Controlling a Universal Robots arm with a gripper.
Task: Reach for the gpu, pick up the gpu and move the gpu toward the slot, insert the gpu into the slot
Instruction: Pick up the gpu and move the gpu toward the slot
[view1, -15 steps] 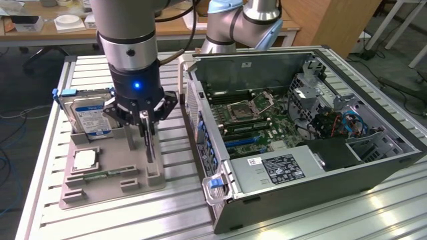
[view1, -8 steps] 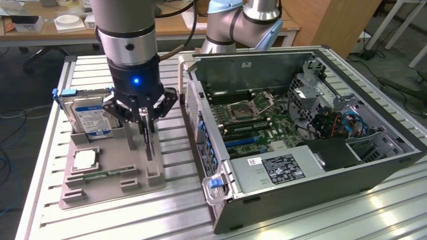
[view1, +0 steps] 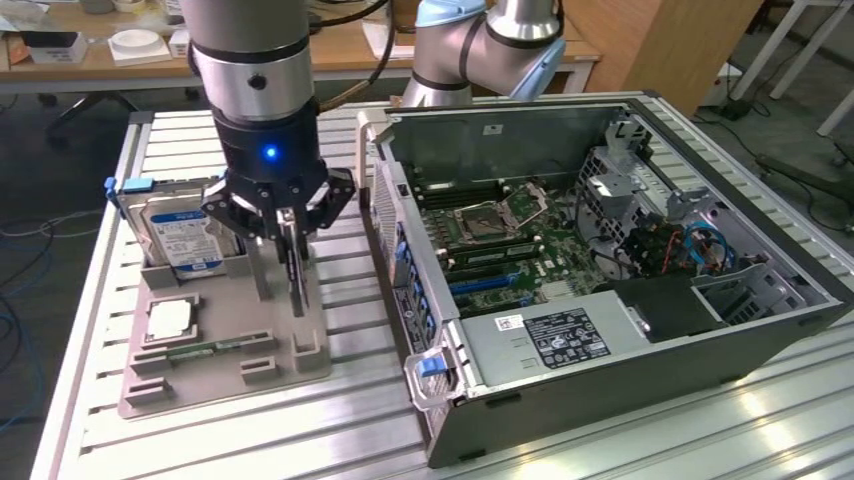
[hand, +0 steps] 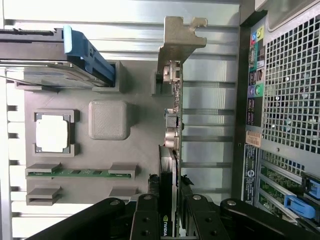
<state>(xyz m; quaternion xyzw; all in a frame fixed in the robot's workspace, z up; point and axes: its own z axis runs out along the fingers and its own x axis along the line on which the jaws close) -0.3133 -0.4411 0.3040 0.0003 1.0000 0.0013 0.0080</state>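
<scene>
Thin dark gpu (view1: 295, 288) with silver end bracket (hand: 177, 45) stands upright on edge; long blue slot (view1: 483, 283) lies flat on green motherboard (view1: 534, 238)

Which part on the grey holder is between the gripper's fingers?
The gpu: the thin dark card standing on edge, clamped by the gripper. The hard drive, processor chip and memory stick sit off to the side.

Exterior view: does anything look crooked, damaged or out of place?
Nothing stands out. The gpu stands upright on edge, clamped in the gripper at the gray tray; the hard drive stands straight in its holder there.
</scene>
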